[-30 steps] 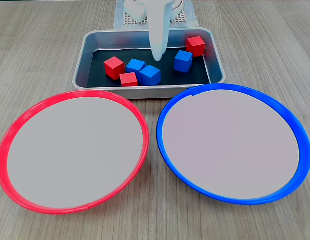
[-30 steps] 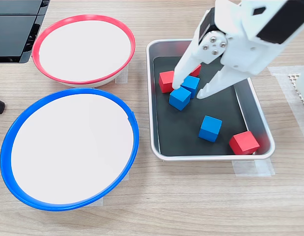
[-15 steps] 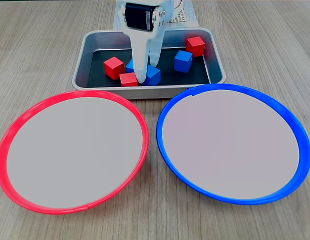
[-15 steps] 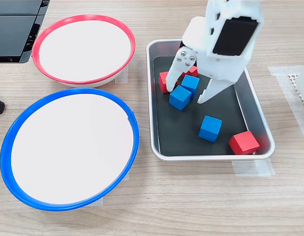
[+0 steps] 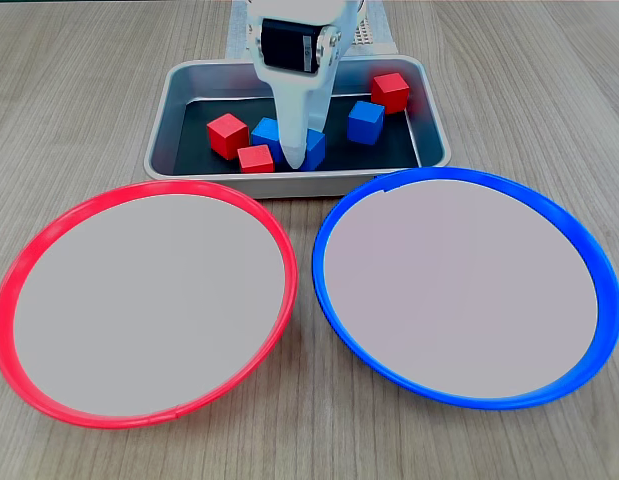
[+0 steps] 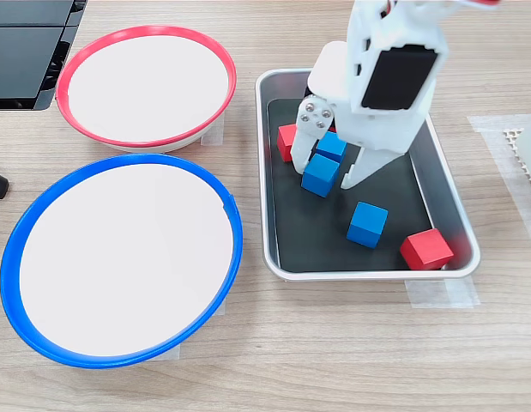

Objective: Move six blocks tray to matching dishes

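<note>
The silver tray [image 5: 162, 112] [image 6: 368, 275] holds the blocks. My white gripper [image 5: 296, 157] [image 6: 323, 174] is down inside it, open, one finger on each side of a blue block [image 5: 315, 150] [image 6: 321, 175]. A second blue block [image 5: 267, 131] [image 6: 332, 146] lies right behind it, and a third [image 5: 365, 121] [image 6: 367, 224] sits apart. Red blocks [image 5: 227, 134] [image 5: 256, 158] [image 6: 287, 142] lie beside the gripper, and another red one [image 5: 390, 91] [image 6: 426, 249] is in a tray corner. The red-rimmed dish [image 5: 29, 250] [image 6: 145, 31] and the blue-rimmed dish [image 5: 334, 215] [image 6: 119, 160] hold nothing.
A white perforated mat [image 5: 239, 38] [image 6: 527, 146] lies behind the tray under the arm. A black device [image 6: 25, 51] sits at a table corner beside the red-rimmed dish. Tape strips [image 6: 441, 293] hold the tray down. Bare wood surrounds the dishes.
The gripper came down into the tray and settled around the blue block, its fingers widening slightly. That block was nudged a little. The other blocks have not moved.
</note>
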Controlling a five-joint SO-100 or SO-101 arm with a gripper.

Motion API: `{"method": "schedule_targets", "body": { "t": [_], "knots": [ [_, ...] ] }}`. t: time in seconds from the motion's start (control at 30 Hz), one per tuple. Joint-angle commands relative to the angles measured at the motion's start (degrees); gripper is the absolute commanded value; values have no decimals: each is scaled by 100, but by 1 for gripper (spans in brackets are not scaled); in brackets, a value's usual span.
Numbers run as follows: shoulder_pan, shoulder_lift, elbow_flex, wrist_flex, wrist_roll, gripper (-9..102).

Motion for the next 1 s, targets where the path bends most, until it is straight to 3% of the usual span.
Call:
{"method": "schedule_targets", "body": {
  "t": [0.0,0.13,0.43,0.57,0.73,0.97],
  "knots": [
    [-97,0,-220,70,-44,13],
    [-123,9,-308,237,-62,0],
    [-457,1116,-1582,1485,-1573,0],
    [-993,791,-2619,949,-1890,0],
    [-1600,-431,-3199,-712,-2619,0],
    [-1696,-1758,-3533,-1204,-3252,21]
  ]
}}
